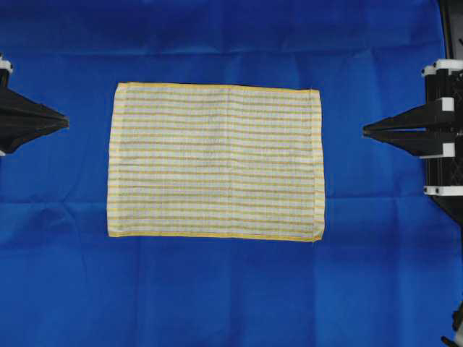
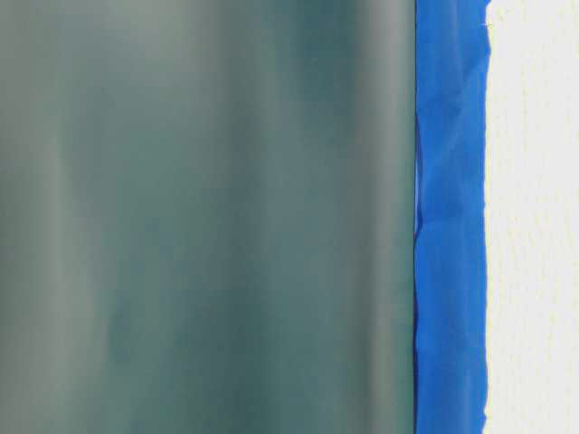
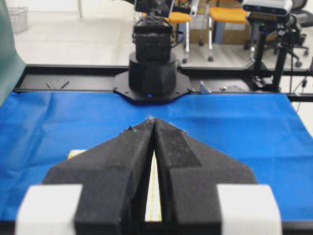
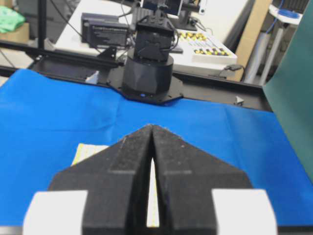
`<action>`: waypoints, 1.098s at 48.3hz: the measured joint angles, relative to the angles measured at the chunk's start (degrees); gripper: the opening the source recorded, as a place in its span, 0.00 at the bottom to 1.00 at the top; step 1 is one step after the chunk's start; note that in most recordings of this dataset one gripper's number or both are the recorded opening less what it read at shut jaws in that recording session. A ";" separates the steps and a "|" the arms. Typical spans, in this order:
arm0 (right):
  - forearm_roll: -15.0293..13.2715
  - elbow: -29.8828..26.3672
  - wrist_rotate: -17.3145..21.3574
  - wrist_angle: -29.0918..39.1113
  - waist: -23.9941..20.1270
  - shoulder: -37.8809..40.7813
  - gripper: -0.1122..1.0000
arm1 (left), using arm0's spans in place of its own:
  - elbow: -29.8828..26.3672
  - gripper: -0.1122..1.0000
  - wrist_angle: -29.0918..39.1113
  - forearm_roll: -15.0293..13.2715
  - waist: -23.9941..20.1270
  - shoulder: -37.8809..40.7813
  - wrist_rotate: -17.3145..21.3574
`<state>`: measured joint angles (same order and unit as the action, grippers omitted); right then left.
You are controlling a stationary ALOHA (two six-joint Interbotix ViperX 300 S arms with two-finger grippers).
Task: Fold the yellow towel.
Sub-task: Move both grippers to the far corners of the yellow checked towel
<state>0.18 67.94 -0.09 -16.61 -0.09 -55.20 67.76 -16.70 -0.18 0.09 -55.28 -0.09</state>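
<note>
- Yellow towel (image 1: 215, 160): spread flat and unfolded at the middle of the blue sheet (image 1: 231, 289); white weave with fine yellow stripes, yellow hem along all four edges; long sides running left to right in the overhead view; nothing lying on it.
- Left gripper (image 1: 66, 121): at the left edge of the overhead view, tip pointing toward the towel, well apart from its left hem; jaws pressed together, holding nothing. Same in the left wrist view (image 3: 153, 120), black foam fingers (image 3: 122, 156) meeting at the tip, a sliver of towel (image 3: 153, 196) visible through the slit below.
- Right gripper (image 1: 364, 130): at the right edge of the overhead view, tip pointing toward the towel, well apart from its right hem; jaws clenched, empty. Confirmed in the right wrist view (image 4: 152, 126), a corner of the towel (image 4: 88, 151) showing beside the fingers.
- Blue sheet: plain, faintly creased, covering the whole work surface under the towel and both grippers.
- Opposite arm base (image 3: 152, 73): black, standing on a dark rail just past the far edge of the sheet; its counterpart (image 4: 147, 73) likewise in the right wrist view.
- Green backdrop (image 2: 208, 217): blurred, filling most of the table-level view and blocking it; only a blue strip (image 2: 450, 217) and a pale band of towel (image 2: 534, 217) left visible.
- Background clutter: orange chairs (image 3: 227, 14), camera stand (image 3: 266, 7), desk with equipment (image 4: 105, 27); all off the sheet.
</note>
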 measured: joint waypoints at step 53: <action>4.92 -4.48 0.26 12.83 26.37 32.78 0.76 | -0.35 0.79 -5.62 -2.20 -20.57 37.00 2.29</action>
<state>5.10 63.46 0.18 -3.78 26.28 -22.41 67.41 -22.32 -2.37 -20.48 -18.28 2.20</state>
